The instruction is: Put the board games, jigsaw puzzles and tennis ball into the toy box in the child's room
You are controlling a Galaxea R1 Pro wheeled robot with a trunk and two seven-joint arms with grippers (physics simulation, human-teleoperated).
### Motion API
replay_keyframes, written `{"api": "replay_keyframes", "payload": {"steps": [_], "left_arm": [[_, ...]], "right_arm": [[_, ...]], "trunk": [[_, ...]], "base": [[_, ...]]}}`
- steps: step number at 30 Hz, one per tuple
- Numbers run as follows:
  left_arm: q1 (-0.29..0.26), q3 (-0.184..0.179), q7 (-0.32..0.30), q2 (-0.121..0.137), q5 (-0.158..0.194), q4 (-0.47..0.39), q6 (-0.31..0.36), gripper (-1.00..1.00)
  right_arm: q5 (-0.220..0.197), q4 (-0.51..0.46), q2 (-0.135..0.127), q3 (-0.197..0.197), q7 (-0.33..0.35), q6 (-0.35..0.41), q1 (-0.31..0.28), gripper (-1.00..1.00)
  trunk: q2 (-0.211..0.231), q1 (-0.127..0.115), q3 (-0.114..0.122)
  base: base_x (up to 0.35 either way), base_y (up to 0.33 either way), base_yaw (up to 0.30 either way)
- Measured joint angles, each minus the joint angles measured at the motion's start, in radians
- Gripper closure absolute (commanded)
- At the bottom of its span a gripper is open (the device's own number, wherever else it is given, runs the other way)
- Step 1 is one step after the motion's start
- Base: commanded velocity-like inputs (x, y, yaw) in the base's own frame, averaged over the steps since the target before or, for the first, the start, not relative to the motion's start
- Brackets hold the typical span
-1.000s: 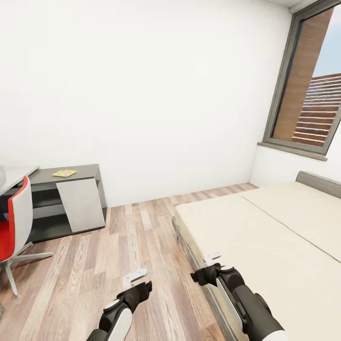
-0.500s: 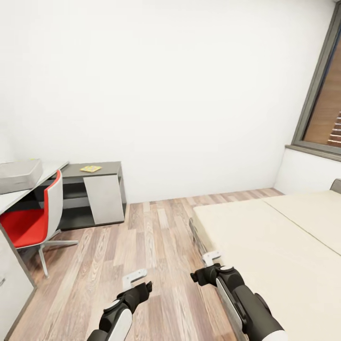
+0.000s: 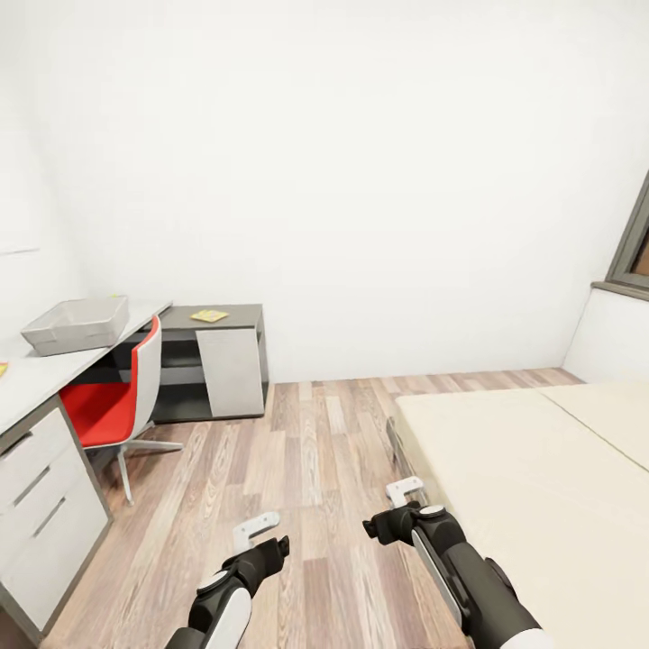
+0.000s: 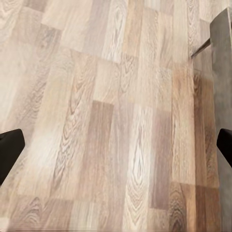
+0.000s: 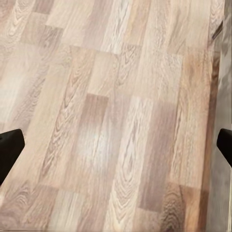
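Hovering low over the wood-plank floor (image 3: pixel 306 451), both arms sit at the bottom of the head view. Left gripper (image 3: pixel 261 532) has fingers spread apart, nothing between them; right gripper (image 3: pixel 397 505) likewise apart and empty. In both wrist views dark fingertips sit at opposite frame edges, with floor between. Toy box (image 3: pixel 77 324), light grey, sits on the table (image 3: pixel 36 374) at left middle. Small yellow flat item (image 3: pixel 209 315) lies on the dark desk section, too small to tell what. Red chair (image 3: pixel 117 397) tucked at the table. Bed (image 3: pixel 541 487) at lower right, mattress bare.
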Motion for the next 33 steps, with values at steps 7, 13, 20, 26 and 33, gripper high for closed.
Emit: {"api": "replay_keyframes", "payload": {"steps": [7, 13, 20, 26, 33], "left_arm": [[-0.001, 0.002, -0.001, 0.0, 0.001, 0.0, 0.001, -1.0], [-0.001, 0.002, -0.001, 0.0, 0.002, 0.0, 0.001, -1.0], [-0.001, 0.002, -0.001, 0.0, 0.002, 0.0, 0.001, -1.0], [-0.001, 0.002, -0.001, 0.0, 0.002, 0.0, 0.001, -1.0], [-0.002, 0.002, -0.001, 0.0, 0.001, 0.0, 0.0, -1.0]], "right_arm": [[0.0, 0.0, -0.002, 0.001, 0.001, 0.001, 0.0, -1.0], [0.0, -0.011, -0.002, 0.001, 0.002, 0.001, 0.001, -1.0], [-0.001, -0.03, -0.003, 0.002, 0.002, 0.002, 0.007, -1.0], [-0.001, -0.037, -0.003, 0.003, 0.002, 0.003, 0.01, -1.0], [-0.001, -0.04, -0.004, 0.002, 0.003, 0.004, 0.012, -1.0]], "trunk": [[0.0, 0.0, 0.0], [0.0, 0.0, 0.0], [0.0, 0.0, 0.0], [0.0, 0.0, 0.0], [0.0, 0.0, -0.001]], "base": [[-0.196, -0.053, 0.05], [-0.095, -0.024, 0.027], [-0.032, -0.008, 0.143], [-0.012, -0.003, 0.208], [-0.003, -0.001, 0.088]]}}
